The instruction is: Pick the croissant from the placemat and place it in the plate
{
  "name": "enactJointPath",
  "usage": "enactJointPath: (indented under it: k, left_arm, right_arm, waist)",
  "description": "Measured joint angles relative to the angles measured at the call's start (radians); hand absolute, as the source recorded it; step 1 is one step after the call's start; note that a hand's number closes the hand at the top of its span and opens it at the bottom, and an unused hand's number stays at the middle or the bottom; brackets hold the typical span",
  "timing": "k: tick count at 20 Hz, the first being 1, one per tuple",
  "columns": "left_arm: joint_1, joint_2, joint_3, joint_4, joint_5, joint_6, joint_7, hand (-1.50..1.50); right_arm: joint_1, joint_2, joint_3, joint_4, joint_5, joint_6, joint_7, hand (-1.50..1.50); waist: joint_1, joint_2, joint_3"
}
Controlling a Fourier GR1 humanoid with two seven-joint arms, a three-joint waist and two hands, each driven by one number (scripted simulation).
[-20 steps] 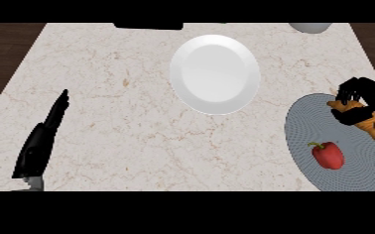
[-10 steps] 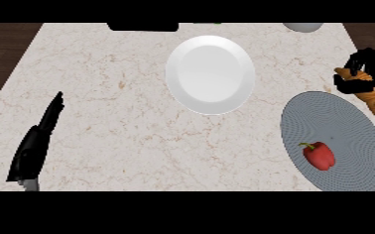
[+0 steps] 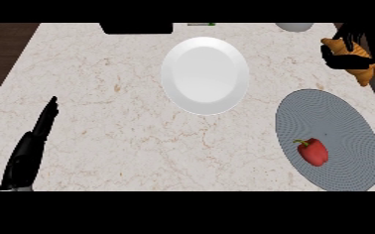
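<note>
Croissant (image 3: 354, 59) held up at the far right by the right hand (image 3: 344, 43)

Fingers curl round it, beyond the placemat (image 3: 330, 124); plate (image 3: 205, 75) sits left; left hand (image 3: 33, 146) rests open.

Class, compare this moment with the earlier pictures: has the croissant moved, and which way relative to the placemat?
Yes. The croissant, held in the right hand, was over the placemat earlier; now it is past the placemat's far edge, near the view's right side.

Golden croissant (image 3: 353, 60) held aloft, right of empty white plate (image 3: 205, 75).
</note>
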Motion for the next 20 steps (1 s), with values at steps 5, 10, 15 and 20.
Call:
enactJointPath:
  k: [5, 10, 15, 20]
  left_arm:
    - [-0.006, 0.000, 0.008, -0.001, -0.004, 0.000, 0.004, 0.00]
    - [-0.005, -0.007, 0.010, 0.011, -0.011, -0.001, -0.007, 0.00]
    - [-0.005, -0.002, 0.011, -0.014, -0.007, -0.024, 0.008, 0.00]
    - [-0.010, -0.014, 0.006, 0.009, -0.015, -0.027, -0.014, 0.00]
  right_arm:
    - [0.011, 0.051, 0.044, -0.204, -0.040, 0.111, 0.076, 1.50]
    - [0.000, 0.153, 0.112, -0.385, -0.042, 0.174, 0.247, 1.50]
    - [-0.083, 0.255, 0.152, -0.367, -0.021, 0.181, 0.370, 1.50]
    - [-0.173, 0.342, 0.187, -0.243, 0.022, 0.164, 0.434, 1.50]
  waist:
    - [-0.001, 0.001, 0.000]
    - [0.003, 0.003, 0.000]
    - [0.016, 0.007, 0.000]
    - [0.026, 0.011, 0.000]
